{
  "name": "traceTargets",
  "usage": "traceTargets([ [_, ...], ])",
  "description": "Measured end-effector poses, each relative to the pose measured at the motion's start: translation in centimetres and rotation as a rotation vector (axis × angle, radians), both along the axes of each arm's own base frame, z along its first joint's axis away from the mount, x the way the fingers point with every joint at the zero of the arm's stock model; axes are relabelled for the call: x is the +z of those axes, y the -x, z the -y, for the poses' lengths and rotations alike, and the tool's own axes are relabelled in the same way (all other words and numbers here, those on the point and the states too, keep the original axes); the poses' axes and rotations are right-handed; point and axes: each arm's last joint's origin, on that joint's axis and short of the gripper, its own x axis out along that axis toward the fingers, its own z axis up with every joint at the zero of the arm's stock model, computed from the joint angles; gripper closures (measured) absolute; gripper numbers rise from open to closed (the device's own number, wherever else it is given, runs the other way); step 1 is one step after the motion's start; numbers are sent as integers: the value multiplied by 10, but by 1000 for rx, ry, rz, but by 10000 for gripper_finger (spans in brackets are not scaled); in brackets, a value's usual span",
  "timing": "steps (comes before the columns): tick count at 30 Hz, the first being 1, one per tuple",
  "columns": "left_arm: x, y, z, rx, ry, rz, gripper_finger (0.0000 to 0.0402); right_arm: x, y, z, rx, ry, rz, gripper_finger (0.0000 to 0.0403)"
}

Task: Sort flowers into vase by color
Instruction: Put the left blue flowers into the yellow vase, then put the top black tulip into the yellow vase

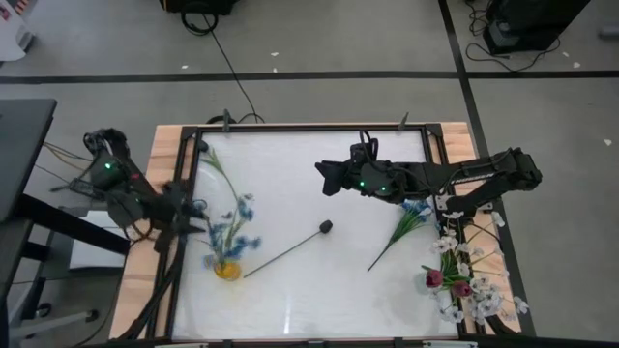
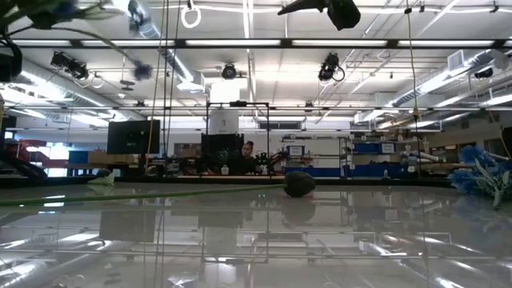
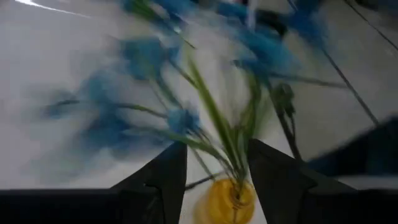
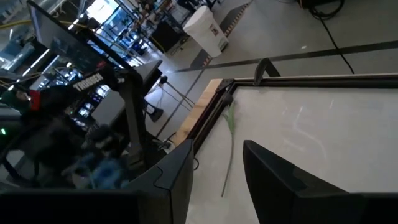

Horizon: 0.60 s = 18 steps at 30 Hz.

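A small yellow vase (image 1: 226,270) near the table's left near corner holds a bunch of blue flowers (image 1: 235,230). My left gripper (image 1: 193,218) hovers just left of it, open. In the left wrist view its gripper (image 3: 214,180) has a finger on either side of the green stems (image 3: 217,127) above the vase (image 3: 225,202). My right gripper (image 1: 323,179) is open over the table's middle, well above it (image 2: 336,10). A blackish bud (image 1: 326,227) (image 2: 299,184) lies on the table by its long stem. A blue sprig (image 1: 411,218) lies to the right.
A bunch of white sprays and dark red tulips (image 1: 459,278) stands at the table's right near corner. A green sprig (image 1: 219,166) (image 4: 230,140) with a dark bud lies by the far left corner. A black frame (image 1: 309,130) rims the table. Open tabletop lies between the two arms.
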Motion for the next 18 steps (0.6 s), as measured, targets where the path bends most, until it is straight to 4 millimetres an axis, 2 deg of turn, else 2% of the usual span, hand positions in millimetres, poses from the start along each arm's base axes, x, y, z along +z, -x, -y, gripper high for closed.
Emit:
traceTargets([
  [4,10,6,-11,137,23,5,247,0,0,0,0,0,0,255],
  [8,4,9,-19,278,54,-33,257,0,0,-1,3,0,0,255],
  [18,-14,26,-47,837,275,-109,258,-3,1,-2,31,-45,-14,255],
])
